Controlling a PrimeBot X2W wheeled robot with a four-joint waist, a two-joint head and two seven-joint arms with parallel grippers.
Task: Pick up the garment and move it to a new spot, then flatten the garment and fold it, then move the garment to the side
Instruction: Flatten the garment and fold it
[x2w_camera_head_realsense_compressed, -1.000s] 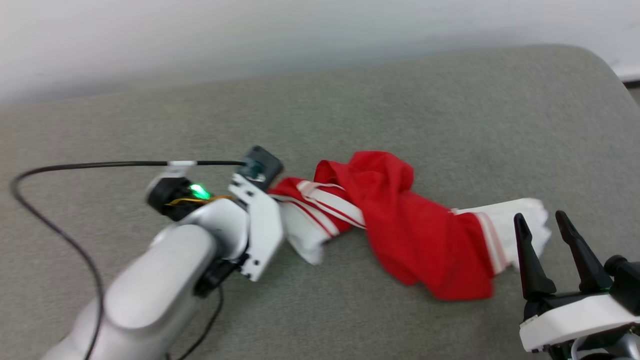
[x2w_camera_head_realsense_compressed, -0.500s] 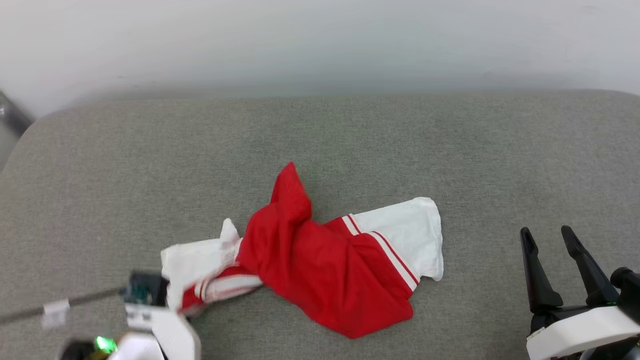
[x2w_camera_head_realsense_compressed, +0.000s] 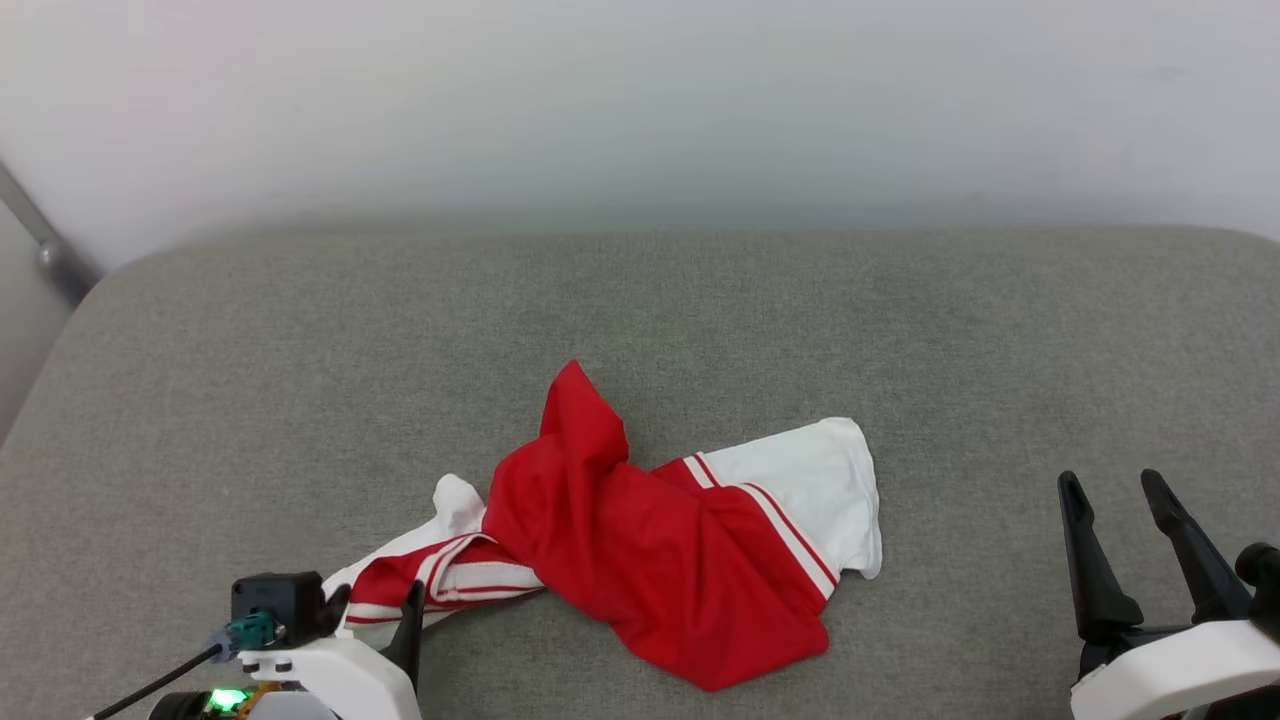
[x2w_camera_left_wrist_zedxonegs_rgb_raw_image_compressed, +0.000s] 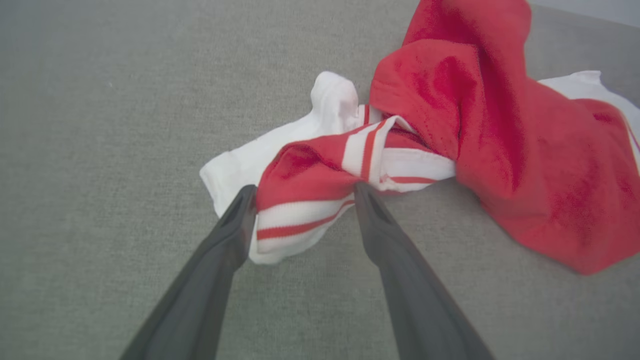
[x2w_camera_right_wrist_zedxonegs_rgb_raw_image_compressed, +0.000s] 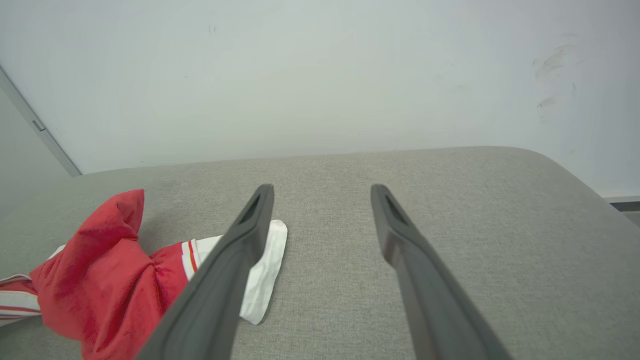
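- the red jersey (x2w_camera_head_realsense_compressed: 650, 560) is lying crumpled, lower centre.
- the left gripper (x2w_camera_left_wrist_zedxonegs_rgb_raw_image_compressed: 302, 188) is gaping wide astride its striped hem.
- the right gripper (x2w_camera_head_realsense_compressed: 1109, 477) is hanging open, empty.

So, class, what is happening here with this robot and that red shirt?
A two-armed robot is working on a crumpled red and white shirt lying on a grey table. Its left gripper is open, astride the shirt's striped end. The right gripper is open too, off to the side, clear of the shirt.
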